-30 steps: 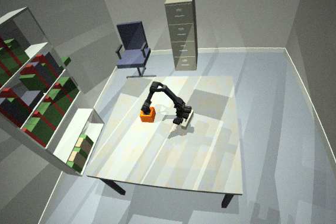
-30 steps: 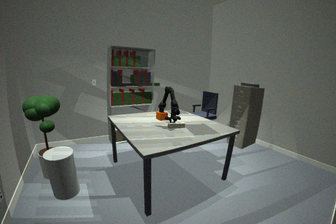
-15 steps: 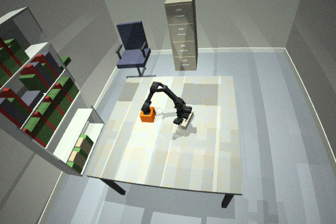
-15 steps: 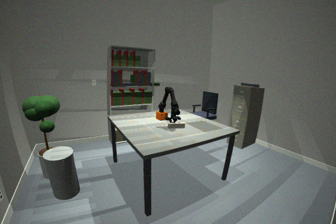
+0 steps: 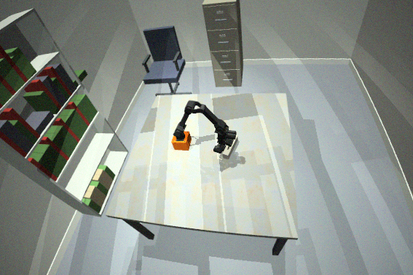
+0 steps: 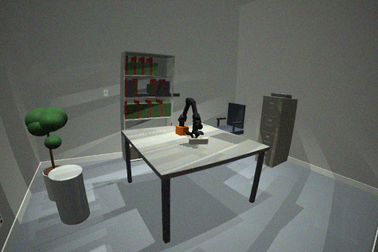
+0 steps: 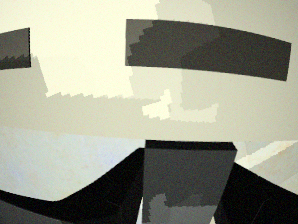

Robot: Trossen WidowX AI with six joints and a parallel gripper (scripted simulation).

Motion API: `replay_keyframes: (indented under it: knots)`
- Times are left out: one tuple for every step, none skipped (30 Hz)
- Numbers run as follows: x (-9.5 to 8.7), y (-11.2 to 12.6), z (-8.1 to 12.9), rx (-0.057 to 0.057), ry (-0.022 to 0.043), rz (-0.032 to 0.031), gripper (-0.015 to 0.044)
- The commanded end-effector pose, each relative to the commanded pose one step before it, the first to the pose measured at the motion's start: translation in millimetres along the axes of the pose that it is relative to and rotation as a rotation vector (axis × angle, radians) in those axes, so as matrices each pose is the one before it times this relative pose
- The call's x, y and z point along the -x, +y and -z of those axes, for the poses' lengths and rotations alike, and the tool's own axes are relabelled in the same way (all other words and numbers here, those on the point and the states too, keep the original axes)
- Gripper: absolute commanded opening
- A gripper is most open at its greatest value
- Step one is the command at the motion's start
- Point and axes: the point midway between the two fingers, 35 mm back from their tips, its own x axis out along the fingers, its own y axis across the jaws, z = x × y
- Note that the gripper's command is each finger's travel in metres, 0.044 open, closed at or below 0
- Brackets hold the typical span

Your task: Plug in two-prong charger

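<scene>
My gripper (image 5: 221,147) (image 6: 195,134) (image 7: 176,157) is shut on the dark grey two-prong charger (image 7: 186,185). It points down at the cream power strip (image 5: 232,147) (image 6: 199,141) (image 7: 87,50), which lies on the table right of the arm's orange base (image 5: 181,142) (image 6: 181,130). In the wrist view the strip's face fills the frame. It has one long dark slot (image 7: 206,48) above the charger and another slot (image 7: 13,48) at the left edge. The charger's front edge meets the strip's face, and its prongs do not show.
The wooden table (image 5: 205,196) (image 6: 174,157) stands in an office. A bookshelf (image 5: 30,109) is at the left. A chair (image 5: 163,58) and a filing cabinet (image 5: 223,40) stand behind the table. A plant (image 6: 47,123) and a white cylinder (image 6: 69,193) stand on the floor.
</scene>
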Motion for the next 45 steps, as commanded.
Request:
replay_keyframes:
  knots:
    - [1.25,0.9,-2.8,0.0024,-0.00373,-0.00525,0.0]
    - [-0.06,-0.01,-0.14,0.0,-0.00001,0.0,0.0]
    - [-0.04,0.0,-0.1,0.0,-0.00001,0.0,0.0]
    - [-0.02,0.0,-0.04,0.0,0.0,0.0,0.0]
    - [0.04,0.01,-0.05,0.0,0.0,0.0,0.0]
    - [0.03,0.0,-0.04,0.0,0.0,0.0,0.0]
    - [0.07,0.0,-0.05,0.0,0.0,0.0,0.0]
    - [0.02,0.0,-0.12,0.0,-0.00001,0.0,0.0]
    - [0.1,-0.01,-0.05,0.0,0.0,0.0,0.0]
    - [0.04,-0.01,-0.02,0.0,0.0,0.0,0.0]
    - [0.07,0.0,-0.05,0.0,-0.00001,0.0,0.0]
    - [0.04,0.0,-0.03,0.0,0.0,0.0,0.0]
    - [0.0,0.0,0.0,0.0,0.0,0.0,0.0]
    - [0.0,0.0,0.0,0.0,0.0,0.0,0.0]
    - [0.0,0.0,0.0,0.0,0.0,0.0,0.0]
    - [0.0,0.01,-0.05,0.0,0.0,0.0,0.0]
    - [0.0,0.01,-0.05,0.0,0.0,0.0,0.0]
    - [0.0,0.0,0.0,0.0,0.0,0.0,0.0]
    - [-0.03,0.0,-0.01,0.0,0.0,0.0,0.0]
    - [0.0,0.0,-0.06,0.0,0.0,0.0,0.0]
    - [0.0,0.0,-0.12,0.0,-0.00001,0.0,0.0]
    - [0.01,0.0,-0.18,0.0,-0.00001,0.0,0.0]
    - [0.01,0.0,-0.25,0.0,-0.00002,0.0,0.0]
    - [0.02,0.0,-0.31,0.0,-0.00002,0.0,0.0]
    - [0.02,0.0,-0.37,0.0,-0.00003,0.0,0.0]
    - [0.02,0.0,-0.4,0.0,-0.00003,0.0,0.0]
    - [0.03,0.0,-0.4,0.0,-0.00003,0.0,0.0]
    - [0.03,0.0,-0.4,0.0,-0.00003,0.0,0.0]
    - [0.03,0.0,-0.41,0.0,-0.00003,0.0,0.0]
    - [0.03,0.0,-0.4,0.0,-0.00003,0.0,0.0]
    - [0.03,0.0,-0.41,0.0,-0.00003,0.0,0.0]
    - [0.03,0.0,-0.41,0.0,-0.00003,0.0,0.0]
    - [0.04,0.0,-0.41,0.0,-0.00003,0.0,0.0]
    - [0.04,0.0,-0.41,0.0,-0.00003,0.0,0.0]
    - [0.04,0.0,-0.41,0.0,-0.00003,0.0,0.0]
    - [0.04,0.0,-0.41,0.0,-0.00003,0.0,0.0]
    - [0.04,0.0,-0.4,0.0,-0.00003,0.0,0.0]
    - [0.04,0.0,-0.4,0.0,-0.00003,0.0,0.0]
    - [0.04,0.0,-0.4,0.0,-0.00003,0.0,0.0]
    - [0.04,0.0,-0.4,0.0,-0.00003,0.0,0.0]
    - [0.05,0.0,-0.4,0.0,-0.00003,0.0,0.0]
    - [0.05,0.0,-0.4,0.0,-0.00003,0.0,0.0]
    - [0.05,0.0,-0.41,0.0,-0.00003,0.0,0.0]
    - [0.05,0.0,-0.41,0.0,-0.00003,0.0,0.0]
    - [0.04,0.0,-0.4,0.0,-0.00003,0.0,0.0]
